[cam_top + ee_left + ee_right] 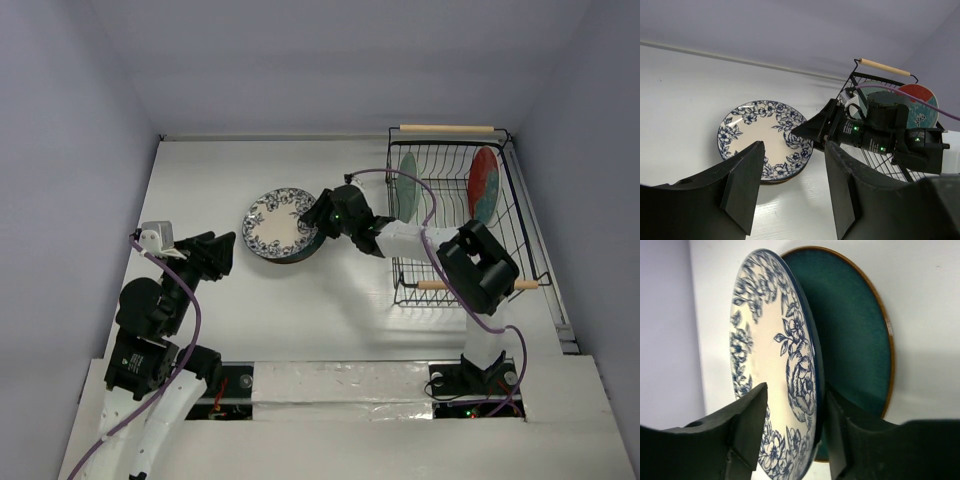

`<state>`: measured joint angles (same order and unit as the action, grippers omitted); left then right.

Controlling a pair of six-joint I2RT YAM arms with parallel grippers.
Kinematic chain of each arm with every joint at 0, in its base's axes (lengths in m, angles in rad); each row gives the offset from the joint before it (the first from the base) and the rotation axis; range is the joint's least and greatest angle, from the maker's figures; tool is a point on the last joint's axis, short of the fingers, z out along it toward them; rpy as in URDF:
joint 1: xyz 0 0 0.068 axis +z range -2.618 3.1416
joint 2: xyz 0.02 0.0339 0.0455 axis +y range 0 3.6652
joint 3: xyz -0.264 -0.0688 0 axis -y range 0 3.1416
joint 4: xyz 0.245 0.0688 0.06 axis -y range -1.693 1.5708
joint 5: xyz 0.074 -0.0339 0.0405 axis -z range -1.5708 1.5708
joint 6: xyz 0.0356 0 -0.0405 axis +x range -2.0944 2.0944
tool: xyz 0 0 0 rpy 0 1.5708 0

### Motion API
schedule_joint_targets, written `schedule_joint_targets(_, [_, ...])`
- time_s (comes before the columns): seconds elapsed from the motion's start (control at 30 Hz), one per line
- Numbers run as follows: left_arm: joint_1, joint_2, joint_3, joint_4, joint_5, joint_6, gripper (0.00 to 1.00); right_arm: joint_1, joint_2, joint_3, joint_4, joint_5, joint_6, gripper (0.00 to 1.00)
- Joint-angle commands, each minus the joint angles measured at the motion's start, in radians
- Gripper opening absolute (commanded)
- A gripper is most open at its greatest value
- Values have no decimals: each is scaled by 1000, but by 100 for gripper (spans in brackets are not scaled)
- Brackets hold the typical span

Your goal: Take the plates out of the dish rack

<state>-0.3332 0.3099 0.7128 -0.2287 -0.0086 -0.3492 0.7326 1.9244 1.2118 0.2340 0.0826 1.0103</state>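
Lower left, the left hand (pixel 222 252) hangs over the worktop (pixel 220 180), fingers half parted and holding nothing. At centre, the right hand (pixel 308 216) straddles the right-hand rim of the floral plate (pixel 275 225), its fingers slack rather than clamped. This plate lies tilted on the teal plate (pixel 855 330). Upper right, the dish rack (pixel 447 128) holds the pale green plate (pixel 407 187) and the red plate (pixel 484 185) on edge. Risk: a finger catching the rim on the way out could skid the floral plate off the stack.
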Motion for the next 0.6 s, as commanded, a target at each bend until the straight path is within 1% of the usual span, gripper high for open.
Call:
schedule_joint_targets(0.0, [3,0,-3,48,4,-1,48,1,-4,54,12,36,-44,56])
schedule_joint_targets(0.1, [3,0,-1,49,4,1,48,1,10,98,-71,31,-97,68])
schedule_joint_targets(0.17, [3,-2,-1,49,4,-1,48,10,15,121,-139,39,-139,71])
schedule_joint_targets(0.2, [3,-3,-1,48,4,-1,48,10,16,143,-160,43,-154,76])
schedule_joint_targets(0.27, [3,-3,-3,49,4,1,48,19,16,173,-231,69,-200,78])
schedule_joint_targets(0.3, [3,-5,-3,48,2,0,48,30,18,190,-275,84,-219,82])
schedule_joint_targets(0.4, [3,-6,-1,48,4,-1,48,39,47,290,-421,129,-295,90])
schedule_joint_targets(0.43, [3,-9,-1,48,4,-1,48,50,57,342,-490,146,-333,91])
schedule_joint_targets(0.57, [3,-11,-1,46,4,-1,48,59,117,431,-614,178,-400,96])
